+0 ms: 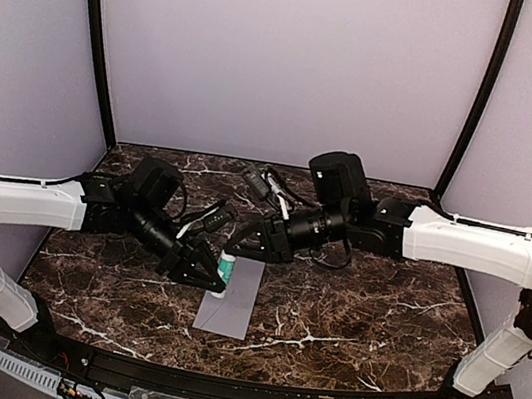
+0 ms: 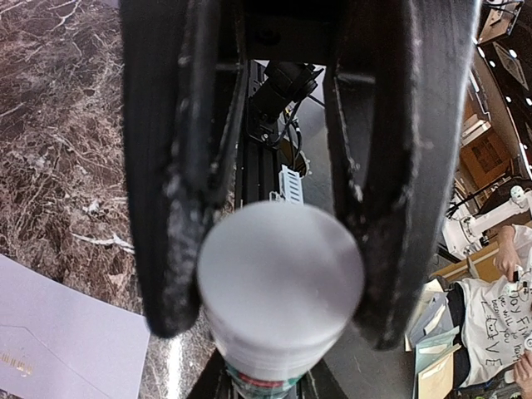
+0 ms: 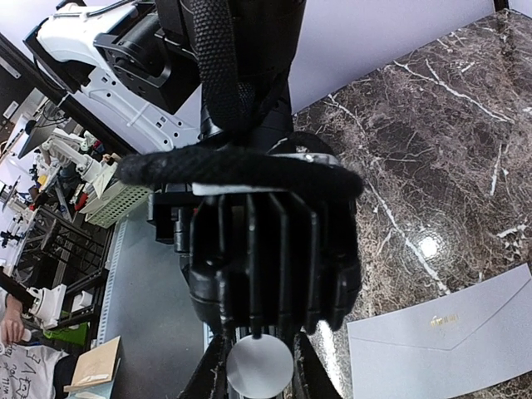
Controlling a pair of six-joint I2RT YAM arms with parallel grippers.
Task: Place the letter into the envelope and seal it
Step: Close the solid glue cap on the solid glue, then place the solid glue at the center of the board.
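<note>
— So, how far along is it?
— Past the loading, I'd judge. The letter is nowhere in view and is likely inside the envelope (image 1: 232, 306), which lies on the surface (image 1: 360, 306) just below both sets of jaws, its flap apparently flat.
— And the jaws?
— The left jaws pinch a glue stick (image 1: 224, 272) by its body. The right jaws look clamped on its upper end, where a cap would sit.
— What's left?
— Sealing, it seems: glue onto the flap, then the flap pressed shut.
</note>
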